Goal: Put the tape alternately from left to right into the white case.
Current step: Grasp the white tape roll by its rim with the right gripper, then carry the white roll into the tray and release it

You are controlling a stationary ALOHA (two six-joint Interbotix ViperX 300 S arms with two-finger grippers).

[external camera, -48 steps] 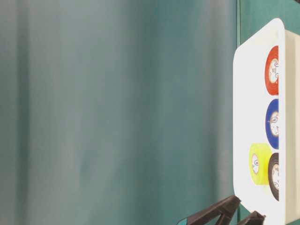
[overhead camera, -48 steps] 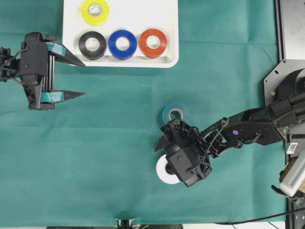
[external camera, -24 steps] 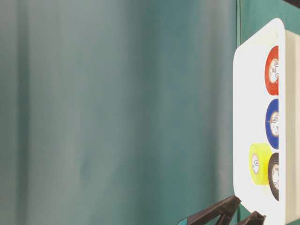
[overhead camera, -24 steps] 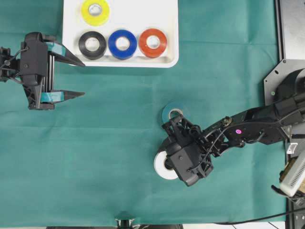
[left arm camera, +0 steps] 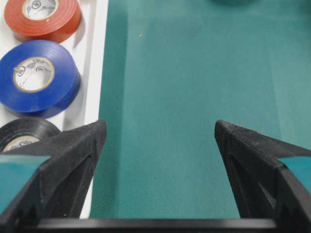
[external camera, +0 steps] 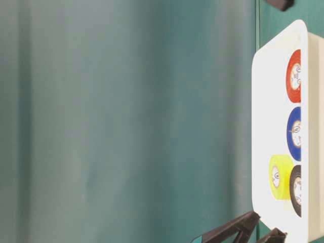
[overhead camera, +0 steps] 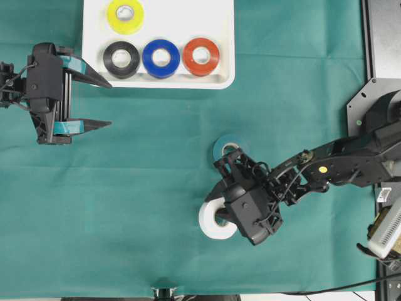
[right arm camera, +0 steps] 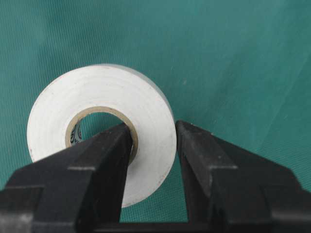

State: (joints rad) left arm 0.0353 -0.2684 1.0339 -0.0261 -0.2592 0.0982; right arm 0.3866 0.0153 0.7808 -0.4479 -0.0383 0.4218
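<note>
Currently the right gripper (right arm camera: 151, 145) is closed on the wall of the white tape roll (right arm camera: 104, 121), one finger inside the cardboard core and the other against the outer face. In the overhead view this roll (overhead camera: 213, 221) sits toward the near edge of the green cloth (overhead camera: 138, 200), slightly right of centre, partly covered by the right gripper (overhead camera: 220, 213); whether it touches the cloth cannot be confirmed from these views. A teal tape roll (overhead camera: 229, 148) lies flat on the cloth just beyond the gripper body. The white case (overhead camera: 220, 37) rests at the far edge of the cloth, left of centre. It holds a yellow roll (overhead camera: 124, 15) in the far row and a black roll (overhead camera: 121, 59), a blue roll (overhead camera: 161, 58) and a red roll (overhead camera: 200, 56) in the near row. The left gripper (overhead camera: 104, 103) stands at the left edge of the cloth, beside the case's near left corner, jaws spread wide and holding nothing.
</note>
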